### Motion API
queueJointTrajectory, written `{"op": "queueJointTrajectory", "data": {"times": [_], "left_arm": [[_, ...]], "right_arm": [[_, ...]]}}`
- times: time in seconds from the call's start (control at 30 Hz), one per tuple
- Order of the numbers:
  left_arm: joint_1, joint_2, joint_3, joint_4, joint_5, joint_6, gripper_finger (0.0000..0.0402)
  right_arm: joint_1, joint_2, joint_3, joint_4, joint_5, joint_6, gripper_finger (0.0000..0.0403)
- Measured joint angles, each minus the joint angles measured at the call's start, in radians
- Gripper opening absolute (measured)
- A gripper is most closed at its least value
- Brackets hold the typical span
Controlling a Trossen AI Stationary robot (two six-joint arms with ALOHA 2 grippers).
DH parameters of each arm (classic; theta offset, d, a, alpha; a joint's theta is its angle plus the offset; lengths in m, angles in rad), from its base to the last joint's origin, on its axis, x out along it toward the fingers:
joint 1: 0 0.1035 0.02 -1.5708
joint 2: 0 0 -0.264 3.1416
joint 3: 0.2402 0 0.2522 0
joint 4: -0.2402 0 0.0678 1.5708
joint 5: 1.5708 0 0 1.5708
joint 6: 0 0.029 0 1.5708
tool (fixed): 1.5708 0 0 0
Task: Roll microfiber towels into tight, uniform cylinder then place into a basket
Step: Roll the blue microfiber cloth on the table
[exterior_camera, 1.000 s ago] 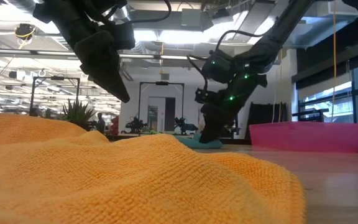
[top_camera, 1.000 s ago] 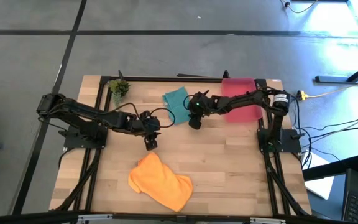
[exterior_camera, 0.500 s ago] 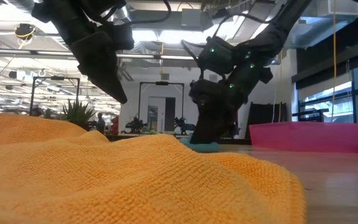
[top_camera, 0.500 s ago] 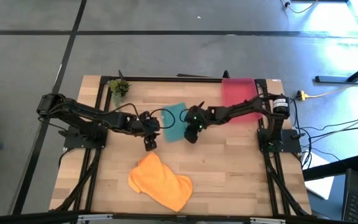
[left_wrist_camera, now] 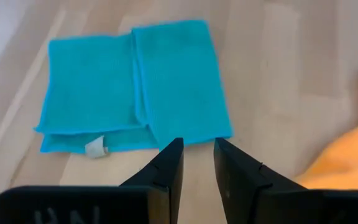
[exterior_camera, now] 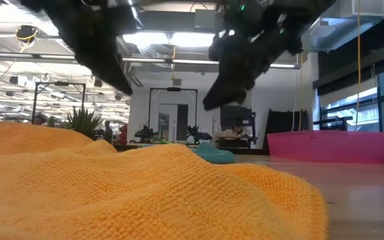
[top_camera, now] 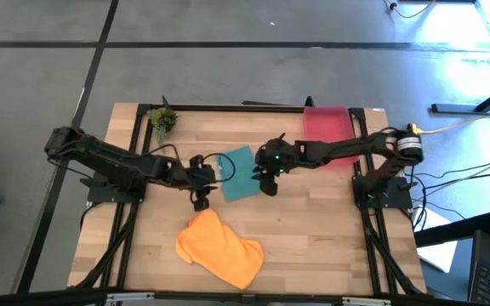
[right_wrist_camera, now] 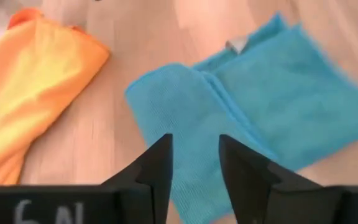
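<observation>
The teal towel (top_camera: 239,174) lies flat on the table's middle, one side folded over the other, with a white tag (left_wrist_camera: 95,147) at one edge. My left gripper (top_camera: 199,202) hovers at its left, open by a narrow gap (left_wrist_camera: 197,144). My right gripper (top_camera: 267,185) hangs at its right edge, lifted above it (exterior_camera: 209,105), also open with nothing between the fingers (right_wrist_camera: 195,140). The orange towel (top_camera: 219,248) lies crumpled near the table's front edge. The red-pink basket (top_camera: 328,136) stands at the far right.
A small green plant (top_camera: 163,119) stands at the far left corner. Bare wood shows to the right of both towels, between the teal towel and the basket. In the low view the orange towel (exterior_camera: 112,193) fills the foreground and hides most of the teal one (exterior_camera: 212,155).
My right gripper has swung from the teal towel's far side toward the table's near edge, then risen clear of the cloth. The teal towel has slid along the table toward the near edge with it and now lies between both grippers. My left gripper has risen slightly.
</observation>
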Motion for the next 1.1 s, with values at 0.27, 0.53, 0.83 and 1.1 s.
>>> {"op": "queueJointTrajectory", "data": {"times": [0.27,0.53,0.83,1.1], "left_arm": [[-0.164,-0.017,0.000,0.020,-0.086,0.079,0.0080],[-0.238,0.023,0.000,0.090,-0.082,0.019,0.0080],[-0.227,0.086,0.000,0.102,-0.060,0.019,0.0080],[-0.222,0.165,-0.001,0.202,-0.081,0.093,0.0080]], "right_arm": [[0.146,-0.065,0.001,-0.139,0.040,-0.360,0.0131],[0.235,-0.065,0.001,-0.144,0.041,-0.381,0.0131],[0.245,-0.046,0.001,-0.129,0.042,-0.410,0.0138],[0.245,-0.014,0.001,-0.094,0.045,-0.485,0.0200]]}}
